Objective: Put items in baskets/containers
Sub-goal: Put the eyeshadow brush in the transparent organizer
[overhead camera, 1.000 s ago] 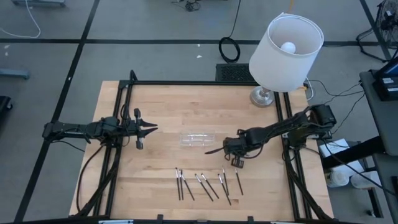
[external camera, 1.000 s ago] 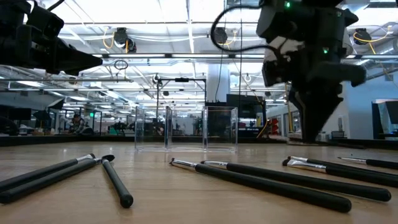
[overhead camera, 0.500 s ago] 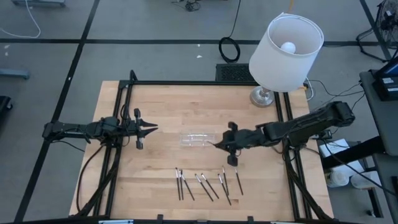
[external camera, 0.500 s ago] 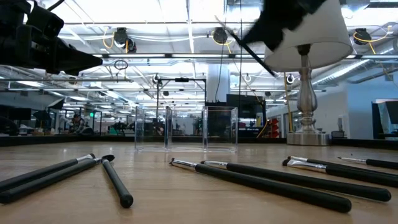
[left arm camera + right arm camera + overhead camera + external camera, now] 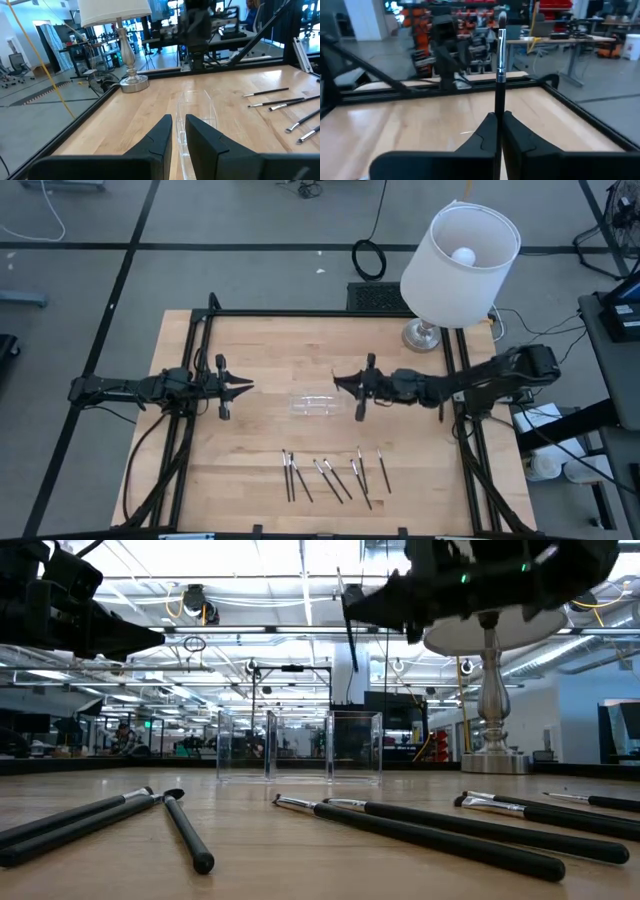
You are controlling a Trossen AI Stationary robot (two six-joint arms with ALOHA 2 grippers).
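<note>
the right gripper [image 5: 343, 380] had swung up from the row of loose sticks [image 5: 335, 477] at the table's six o'clock edge a second earlier. it hung in the air just off the three o'clock end of the clear tray [image 5: 318, 404]. its fingers [image 5: 512, 132] were pinched narrow on one stick [image 5: 499, 75], held by its dark end with the silvery tip free. so one item was lifted and carried to the tray, not yet dropped; i judged the release came next, once it sat over the tray. the left gripper [image 5: 246, 387] waited at the tray's nine o'clock side, jaws narrow and empty, unmoved.
</note>
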